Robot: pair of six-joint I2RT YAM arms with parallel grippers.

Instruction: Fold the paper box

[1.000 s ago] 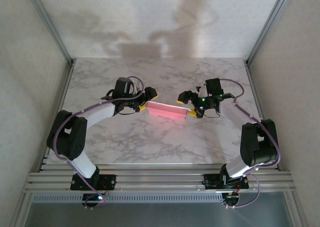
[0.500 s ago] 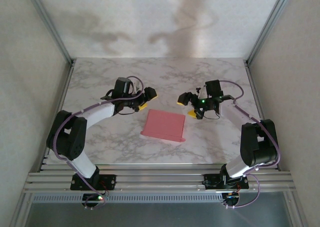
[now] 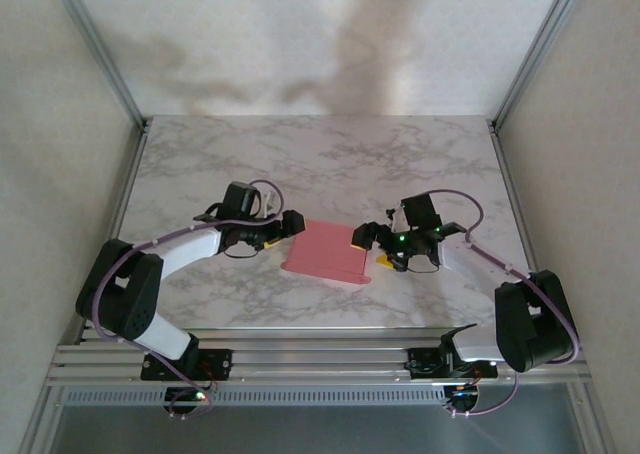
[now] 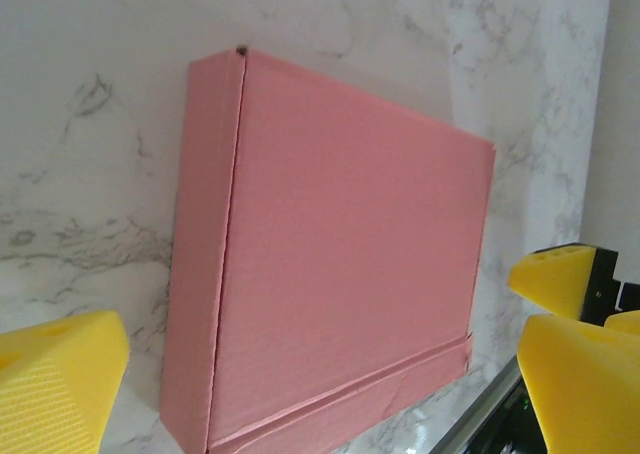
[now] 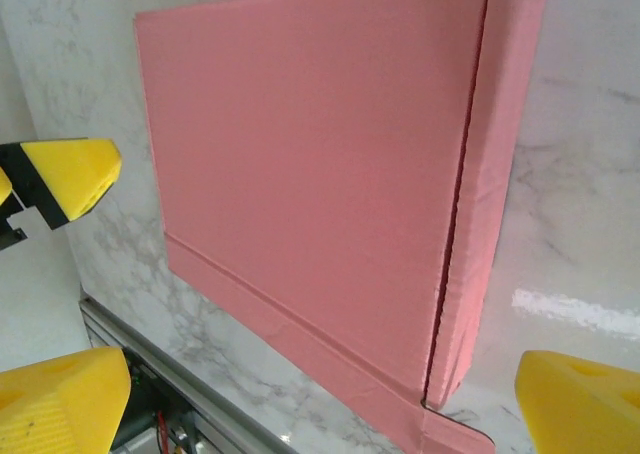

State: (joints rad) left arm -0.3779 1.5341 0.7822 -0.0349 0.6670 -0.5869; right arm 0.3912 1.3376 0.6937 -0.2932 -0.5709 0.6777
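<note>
Pink paper box [image 4: 340, 264] shows creases [image 4: 228, 244] in wrist views.

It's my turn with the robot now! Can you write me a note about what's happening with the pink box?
Left gripper: jaws open, empty, beside the box at its left edge.
Right gripper: jaws open, empty, at its right edge.
Where: the box lies flat on the table between them, pink side up, lid down.
Done: the lid is folded over, but the front flap isn't tucked in yet.
Left: probably tuck in the front flap.
</note>
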